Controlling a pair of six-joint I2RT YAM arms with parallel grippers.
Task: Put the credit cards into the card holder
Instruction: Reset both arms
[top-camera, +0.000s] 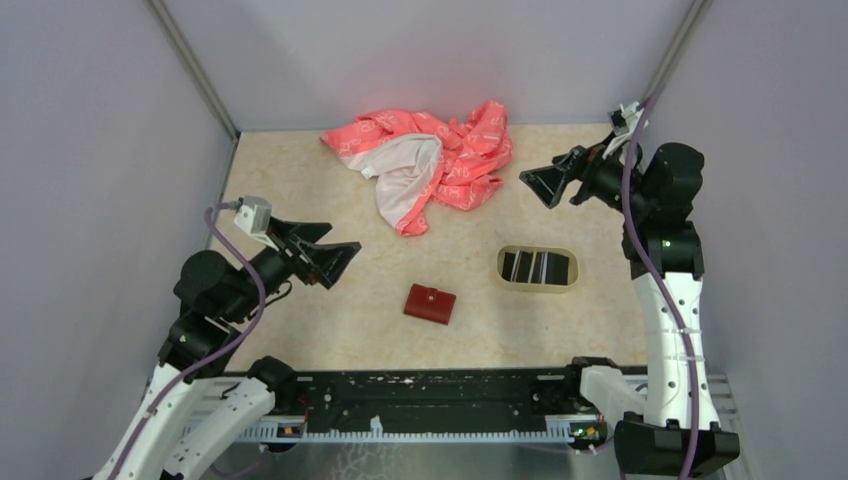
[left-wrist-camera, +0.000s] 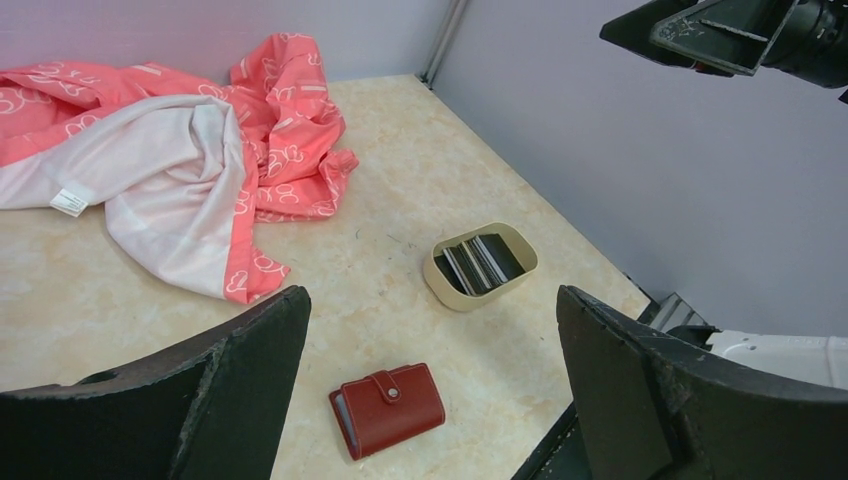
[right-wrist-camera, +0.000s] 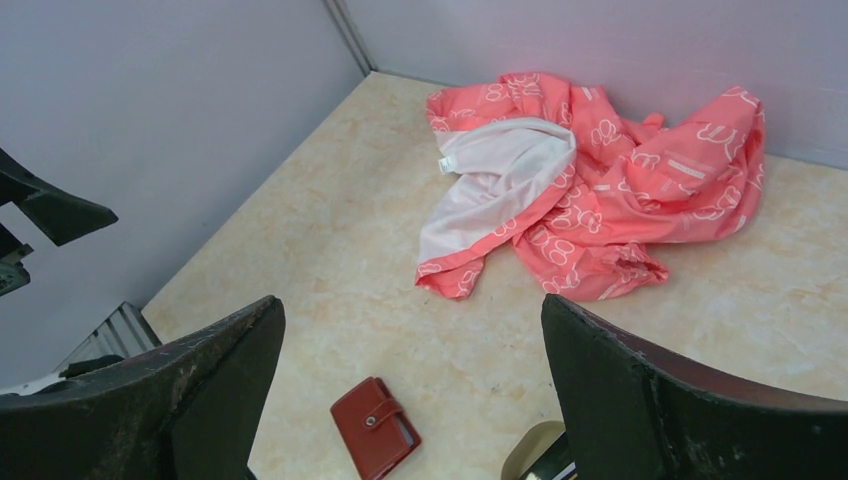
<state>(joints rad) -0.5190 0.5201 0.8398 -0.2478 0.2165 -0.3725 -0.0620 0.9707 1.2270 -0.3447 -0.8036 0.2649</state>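
Note:
The card holder (top-camera: 430, 303) is a dark red wallet, snapped shut, lying flat near the middle of the table; it also shows in the wrist views (left-wrist-camera: 388, 408) (right-wrist-camera: 375, 427). The credit cards (top-camera: 535, 267) (left-wrist-camera: 482, 262) are black with pale stripes and stand on edge inside an oval beige tray (top-camera: 501, 268) to the holder's right. My left gripper (top-camera: 340, 245) (left-wrist-camera: 432, 295) hovers open, left of the holder and above the table. My right gripper (top-camera: 535, 188) (right-wrist-camera: 411, 300) hangs open, high behind the tray, holding nothing.
A pink-and-white patterned cloth (top-camera: 430, 160) lies crumpled at the back centre. Lilac walls close in the left, right and back sides. A black rail (top-camera: 430, 400) runs along the near edge between the arm bases. The tray wall (left-wrist-camera: 450, 292) shows pale beige.

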